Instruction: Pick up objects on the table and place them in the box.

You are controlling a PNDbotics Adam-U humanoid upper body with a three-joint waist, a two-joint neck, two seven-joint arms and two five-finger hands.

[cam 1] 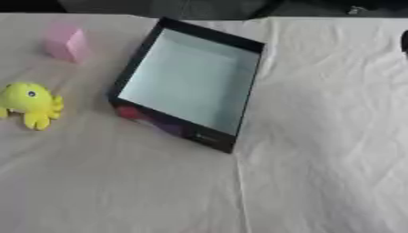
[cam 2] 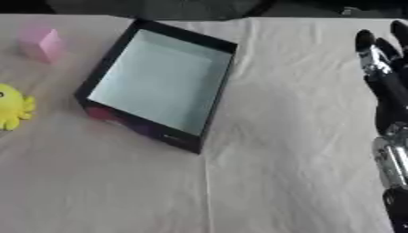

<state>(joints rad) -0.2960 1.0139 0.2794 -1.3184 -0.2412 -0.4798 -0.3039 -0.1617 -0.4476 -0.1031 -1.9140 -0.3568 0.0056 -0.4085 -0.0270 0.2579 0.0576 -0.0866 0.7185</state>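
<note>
The box (cam 1: 188, 82) sits near the middle of the table (cam 1: 318, 173), a bit to the far side. It is turned at a slant, so one corner points toward the robot. Its walls are dark and its floor is pale. Nothing is inside it, so the job looks like it is only at the start. Its open top faces up, which should make it easy to drop things in.

Two things wait to be picked up, both left of the box. The yellow toy (cam 1: 30, 104) looks like a little octopus with one dot eye. It lies near the left edge, close to the box's near-left side but not touching it. The pink block (cam 1: 65, 42) stands farther back, by the far-left corner of the table, apart from the box and from the toy.

A white cloth covers the table, with some wrinkles on the right side.

The right hand (cam 2: 381, 68) shows at the right edge in the right eye view. Its fingers are straight and point to the far side, and it holds nothing. It is well away from both toys, with the box in between. The left hand cannot be seen. The toys lie on the left, so the left hand may be the handier one to reach them.
</note>
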